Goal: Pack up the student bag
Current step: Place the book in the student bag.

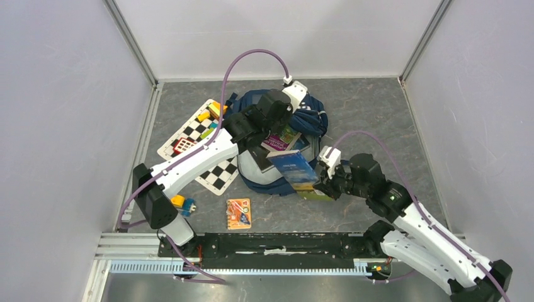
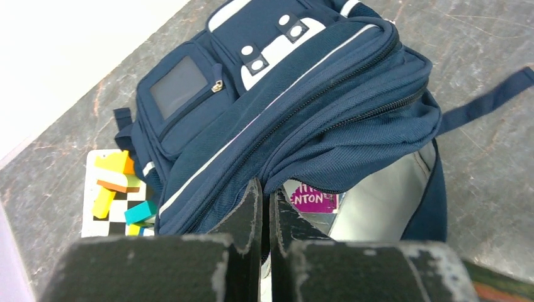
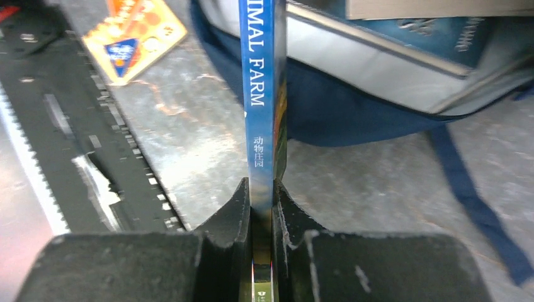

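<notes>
Pinching the blue book, the right gripper aims its length at the student bag ahead. The left gripper clenches the flap.

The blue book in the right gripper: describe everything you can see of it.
The blue book is a thin paperback, its spine lettered ANIMAL FARM in white with Chinese characters below. The right gripper is shut on one end, clamping both covers. Its other end reaches to the open mouth of the student bag; whether it touches the bag cannot be told.
</notes>
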